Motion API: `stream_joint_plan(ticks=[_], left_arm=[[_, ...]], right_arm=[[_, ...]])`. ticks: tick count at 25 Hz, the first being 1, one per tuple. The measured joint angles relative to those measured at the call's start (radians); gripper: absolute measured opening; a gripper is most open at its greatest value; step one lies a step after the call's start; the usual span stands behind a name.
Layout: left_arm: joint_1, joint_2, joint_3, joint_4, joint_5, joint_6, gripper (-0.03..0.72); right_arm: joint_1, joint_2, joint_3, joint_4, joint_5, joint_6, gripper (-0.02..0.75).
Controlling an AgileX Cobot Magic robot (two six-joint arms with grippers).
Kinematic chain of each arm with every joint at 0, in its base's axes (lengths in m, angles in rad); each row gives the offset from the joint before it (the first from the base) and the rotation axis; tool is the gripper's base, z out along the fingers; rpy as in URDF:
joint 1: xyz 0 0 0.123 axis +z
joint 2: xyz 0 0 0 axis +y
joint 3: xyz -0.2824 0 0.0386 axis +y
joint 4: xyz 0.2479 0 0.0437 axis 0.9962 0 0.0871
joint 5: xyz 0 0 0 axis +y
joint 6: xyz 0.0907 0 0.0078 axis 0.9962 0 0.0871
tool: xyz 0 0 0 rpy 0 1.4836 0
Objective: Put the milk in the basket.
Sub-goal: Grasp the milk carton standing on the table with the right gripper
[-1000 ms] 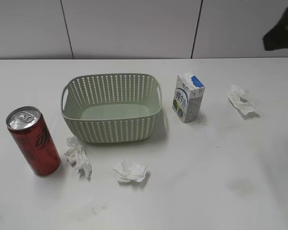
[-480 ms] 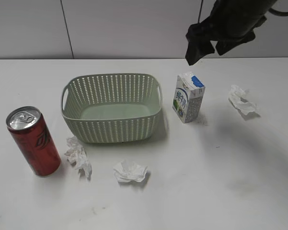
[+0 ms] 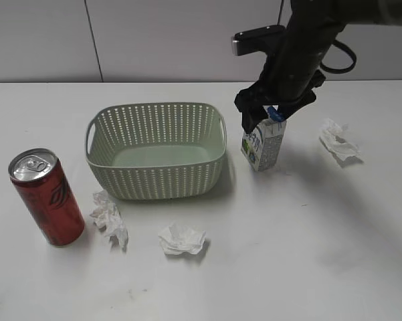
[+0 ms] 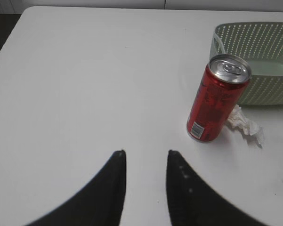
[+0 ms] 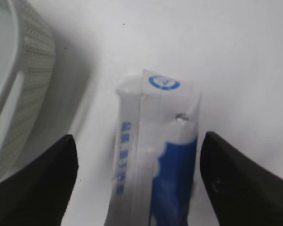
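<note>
In the exterior view, the milk [image 3: 263, 145] was seen upright on the white bench [image 3: 308, 241], just to the right of the basket [image 3: 156, 148] and outside it. The right claw [image 3: 264, 114] was positioned directly over the top of the milk, its dark fingers spread to either side of the carton's upper part; contact could not be judged from here. A red soda can [image 3: 47, 196] was placed left of the basket and nearer the camera. Crumpled tissues were scattered in front of the basket [image 3: 109, 219] [image 3: 182, 239], and another [image 3: 337, 140] lay to the right of the milk.

In the left wrist view, the left claw [image 4: 145, 157] was held apart over bare bench, with nothing between its fingers. The soda can [image 4: 217, 104] was seen standing just in front of the basket [image 4: 254, 61].

In the right wrist view, the right claw [image 5: 139, 155] was shown spread wide, the milk [image 5: 156, 150] standing between its fingers with a clear gap on each side. The wall of the basket [image 5: 23, 84] was visible to the left of the milk.
</note>
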Motion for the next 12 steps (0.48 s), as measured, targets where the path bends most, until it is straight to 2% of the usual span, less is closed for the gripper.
stream_joint_plan(ticks=[7, 12], left_arm=[[0.000, 0.000, 0.000, 0.000, 0.000, 0.000, 0.235], [0.000, 0.000, 0.000, 0.000, 0.000, 0.000, 0.235]], right_arm=[[0.000, 0.118, -0.041, -0.026, -0.044, 0.013, 0.612], [0.000, 0.147, -0.063, -0.031, -0.041, 0.022, 0.498]])
